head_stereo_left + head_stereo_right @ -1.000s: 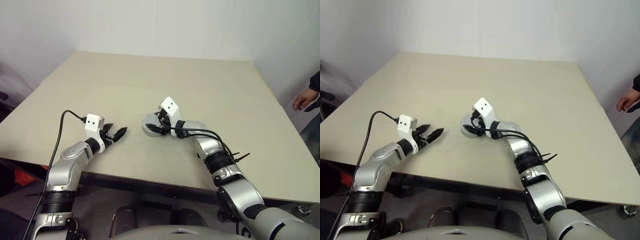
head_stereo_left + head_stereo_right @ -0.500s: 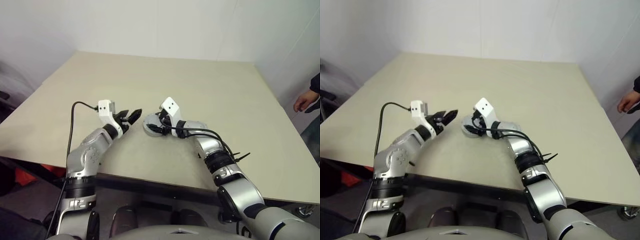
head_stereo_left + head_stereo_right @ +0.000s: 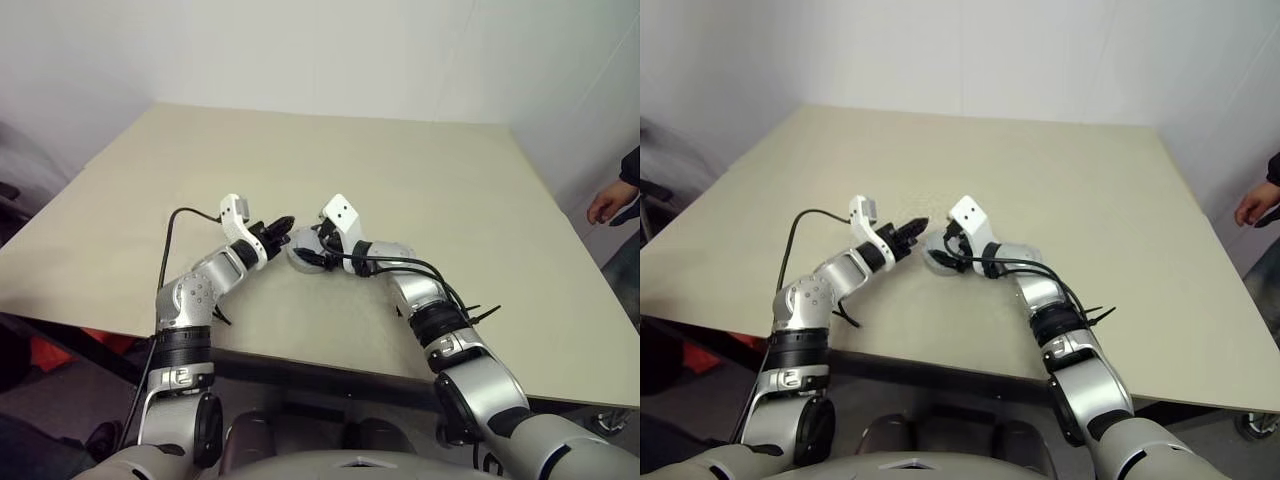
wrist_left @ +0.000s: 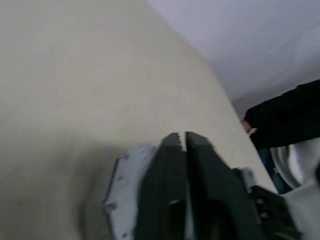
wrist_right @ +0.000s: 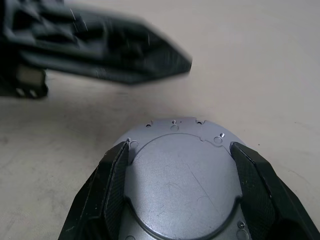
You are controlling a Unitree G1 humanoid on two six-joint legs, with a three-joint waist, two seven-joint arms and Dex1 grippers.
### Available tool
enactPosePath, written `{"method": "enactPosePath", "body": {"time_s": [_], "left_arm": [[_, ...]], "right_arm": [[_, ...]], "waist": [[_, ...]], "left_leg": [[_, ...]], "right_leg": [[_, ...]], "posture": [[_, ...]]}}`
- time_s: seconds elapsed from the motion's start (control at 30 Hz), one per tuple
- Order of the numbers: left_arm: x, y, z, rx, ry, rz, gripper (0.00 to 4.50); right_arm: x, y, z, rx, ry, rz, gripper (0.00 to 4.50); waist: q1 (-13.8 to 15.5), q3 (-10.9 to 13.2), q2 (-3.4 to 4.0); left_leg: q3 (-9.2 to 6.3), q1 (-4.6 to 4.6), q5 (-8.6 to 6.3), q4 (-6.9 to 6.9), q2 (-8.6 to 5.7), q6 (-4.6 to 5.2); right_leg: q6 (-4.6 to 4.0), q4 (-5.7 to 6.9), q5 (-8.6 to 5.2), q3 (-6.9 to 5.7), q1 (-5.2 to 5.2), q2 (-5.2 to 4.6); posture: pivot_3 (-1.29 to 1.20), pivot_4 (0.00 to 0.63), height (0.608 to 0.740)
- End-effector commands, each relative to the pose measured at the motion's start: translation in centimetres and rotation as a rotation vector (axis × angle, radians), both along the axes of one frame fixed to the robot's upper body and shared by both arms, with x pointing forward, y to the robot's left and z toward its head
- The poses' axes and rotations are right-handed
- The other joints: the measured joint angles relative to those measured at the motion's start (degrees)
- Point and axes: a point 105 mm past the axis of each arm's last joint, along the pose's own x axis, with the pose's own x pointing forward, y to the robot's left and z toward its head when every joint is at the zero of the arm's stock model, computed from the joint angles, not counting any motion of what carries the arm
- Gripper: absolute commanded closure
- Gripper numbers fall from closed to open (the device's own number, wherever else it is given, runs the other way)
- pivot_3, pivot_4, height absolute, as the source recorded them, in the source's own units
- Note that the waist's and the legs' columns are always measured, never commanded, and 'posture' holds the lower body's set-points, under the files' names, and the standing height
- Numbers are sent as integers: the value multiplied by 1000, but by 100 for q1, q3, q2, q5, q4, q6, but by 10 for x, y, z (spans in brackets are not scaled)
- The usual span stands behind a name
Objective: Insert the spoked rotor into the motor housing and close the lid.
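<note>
The beige table (image 3: 420, 180) has the work above it, near the middle of its front half. A person's hand (image 3: 606, 203) shows past its right edge.

The round, pale silvery lid (image 5: 181, 175) is held up, tilted, over the table. Being a disc, it has no long axis.

The right gripper (image 5: 182, 197) straddles the lid, one black finger pressed to each side of its rim, so it is clamped on the lid.

The left gripper (image 3: 283, 226) has its fingers (image 4: 170, 165) together, holding nothing. Its tip is just beside the lid's left edge. Contact cannot be told.
</note>
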Motion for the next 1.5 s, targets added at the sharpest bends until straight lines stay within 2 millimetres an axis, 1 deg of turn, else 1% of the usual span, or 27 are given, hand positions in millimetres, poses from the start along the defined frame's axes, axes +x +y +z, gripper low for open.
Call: {"method": "enactPosePath", "body": {"time_s": [0.03, 0.1, 0.17, 0.23, 0.37, 0.53, 0.63, 0.7, 0.8, 0.83, 0.97, 1.07, 1.1, 1.2, 1.23, 1.3, 1.5], "left_arm": [[6, 0, 2, 24, 12, 16, 4481], [5, -2, -4, 56, 58, 17, 4481], [4, -4, -15, 92, 148, 11, 4481], [1, -7, -22, 77, 217, -16, 4481], [-5, -14, -21, 11, 263, -72, 4481], [-15, -22, -12, -85, 249, -147, 4481], [-21, -24, -12, -100, 262, -179, 4481], [-23, -26, -6, -121, 240, -194, 4481], [-16, -23, 27, -239, 92, -180, 4481], [-14, -21, 35, -260, 55, -172, 4481], [-11, -18, 48, -282, -23, -150, 4481], [-8, -18, 51, -302, -32, -137, 4481], [-6, -18, 46, -292, -6, -128, 4481], [0, -19, -3, -167, 239, -75, 4481], [0, -19, -12, -147, 284, -66, 4481], [-1, -20, -17, -138, 323, -72, 4481], [-5, -21, -24, -125, 382, -83, 4481]], "right_arm": [[-3, -7, -15, -30, 50, -20, 1350], [-3, -7, -15, -30, 49, -15, 1350], [-3, -7, -15, -29, 48, -15, 1350], [-2, -7, -14, -29, 47, -18, 1350], [-2, -7, -13, -25, 45, -17, 1350], [-3, -7, -13, -23, 45, -17, 1350], [-3, -7, -12, -21, 45, -19, 1350], [-3, -7, -13, -20, 44, -19, 1350], [-3, -6, -13, -19, 44, -17, 1350], [-4, -6, -13, -19, 45, -17, 1350], [-4, -6, -13, -19, 46, -17, 1350], [-3, -6, -12, -18, 44, -18, 1350], [-3, -6, -12, -17, 44, -19, 1350], [-3, -6, -11, -14, 43, -20, 1350], [-3, -6, -11, -13, 43, -21, 1350], [-3, -6, -11, -12, 42, -22, 1350], [-2, -6, -6, -5, 36, -27, 1350]], "waist": [[1, 0, 0], [4, 0, 0], [7, 0, 0], [19, 0, 0], [28, -1, 1], [42, -1, 1], [72, -1, 1], [92, 0, 1], [116, 0, 0], [117, 1, -1], [93, 0, 1], [94, 0, 1], [94, 0, 1], [101, 0, 2], [103, 0, 2], [107, 0, -3], [113, -1, -3]], "left_leg": [[0, 0, 0, 0, 0, 0], [-1, -1, 0, 0, 0, 0], [-1, -1, 0, 0, 0, 0], [-1, 1, 0, 0, 0, 0], [-1, 3, -1, 1, -2, 1], [-2, 3, -3, 0, -2, 6], [-2, 4, -4, 1, -3, 8], [0, 11, -4, 2, -3, 7], [-1, 13, -4, 2, -3, 8], [0, 12, -4, 2, -2, 7], [-2, 9, -2, -13, 3, 3], [0, 10, 0, -27, 2, 0], [-1, 10, 0, -27, 1, 1], [2, 19, 0, -22, -1, 1], [4, 26, 0, -21, -1, 0], [0, 28, 0, -22, -1, 0], [-3, 25, -1, -27, -1, 1]], "right_leg": [[0, 0, 0, 0, 0, 0], [0, -1, 0, 0, -1, 0], [0, -1, 0, -1, 0, 0], [0, -1, 0, -2, 3, 0], [1, -2, 0, -3, 6, -2], [0, -11, 0, -4, 6, -2], [0, -13, 0, -6, 7, -4], [1, -13, 0, -7, 7, -4], [30, -15, -17, -7, 7, -5], [32, -16, -18, -7, 5, -5], [36, -15, -19, -5, 2, -2], [37, -21, -20, -5, 1, -1], [36, -23, -20, -5, 1, -2], [38, -22, -20, -5, 3, -3], [40, -22, -21, -5, 5, -2], [45, -23, -21, -3, 4, -2], [45, -26, -21, -4, 7, -2]], "posture": [[0, 0, 740], [0, 0, 740], [0, 0, 740], [0, 0, 740], [0, 0, 740], [0, 0, 740], [0, 0, 740], [0, 0, 740], [0, 0, 740], [0, 0, 740], [0, 0, 740], [0, 0, 740], [0, 0, 740], [0, 0, 740], [0, 0, 740], [0, 0, 740], [0, 0, 740]]}}
